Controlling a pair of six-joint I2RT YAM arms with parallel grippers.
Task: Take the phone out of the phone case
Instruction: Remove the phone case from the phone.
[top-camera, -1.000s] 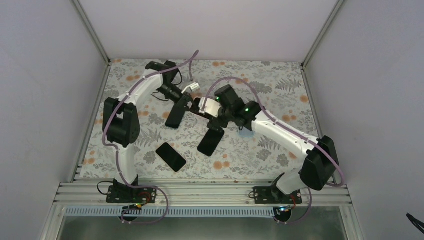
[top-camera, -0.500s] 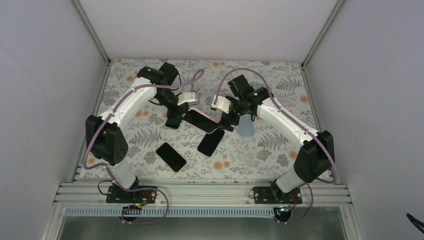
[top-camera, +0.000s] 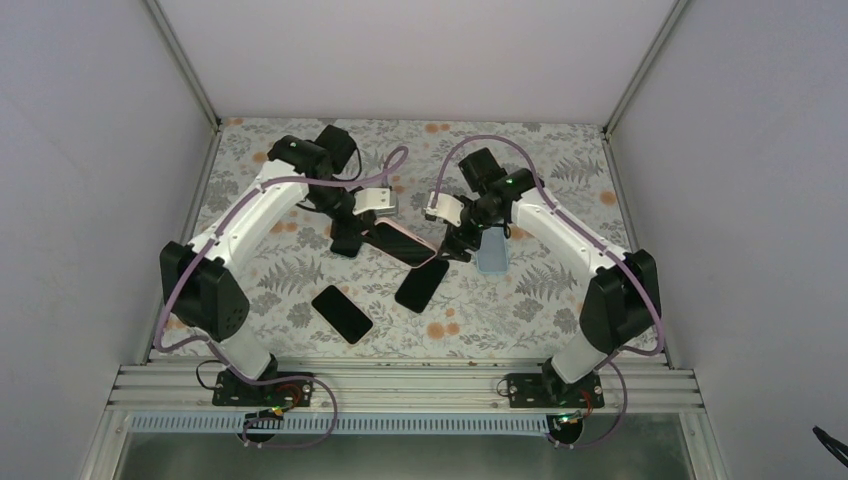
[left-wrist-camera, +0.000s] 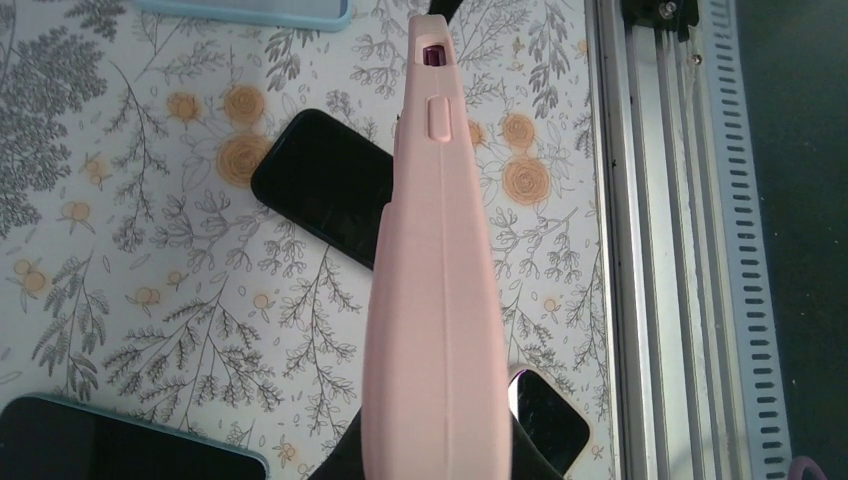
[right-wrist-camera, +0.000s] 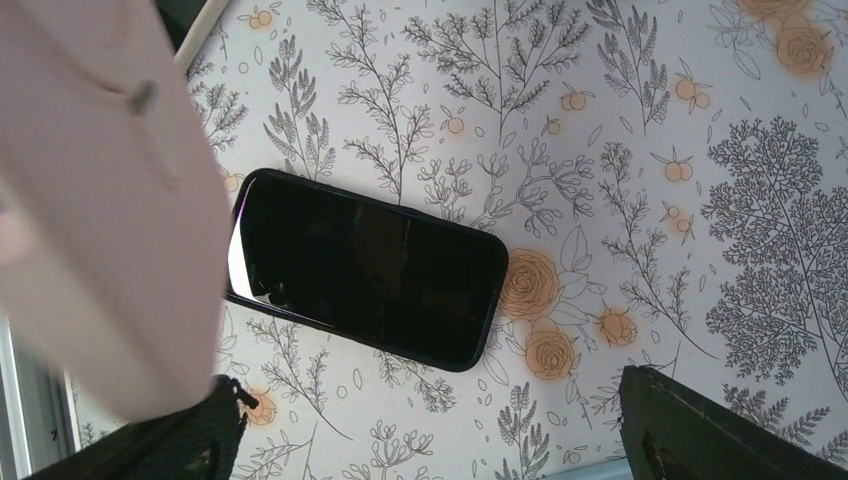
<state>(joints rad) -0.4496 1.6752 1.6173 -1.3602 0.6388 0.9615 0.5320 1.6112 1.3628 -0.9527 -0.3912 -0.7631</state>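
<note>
Top external, A: where is the phone (top-camera: 402, 244)?
B: I see it seated in the pink phone case (left-wrist-camera: 435, 300), held edge-on above the table (top-camera: 560, 170), pinched between my left fingers (left-wrist-camera: 340, 465).
A: And the right fingers (right-wrist-camera: 700, 420)?
B: Spread wide. Case's far end sits beside one finger; contact, cannot tell. A bare black phone (right-wrist-camera: 365, 268) lies flat beneath them, a blue case (top-camera: 490, 252) just beside.

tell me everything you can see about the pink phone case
The pink phone case looks like smooth matte silicone, with a raised side button and a small cutout near its far end. A dark-screened phone sits inside. The left gripper is shut on one end, holding it above the floral table; the open right gripper is at the other end.
</note>
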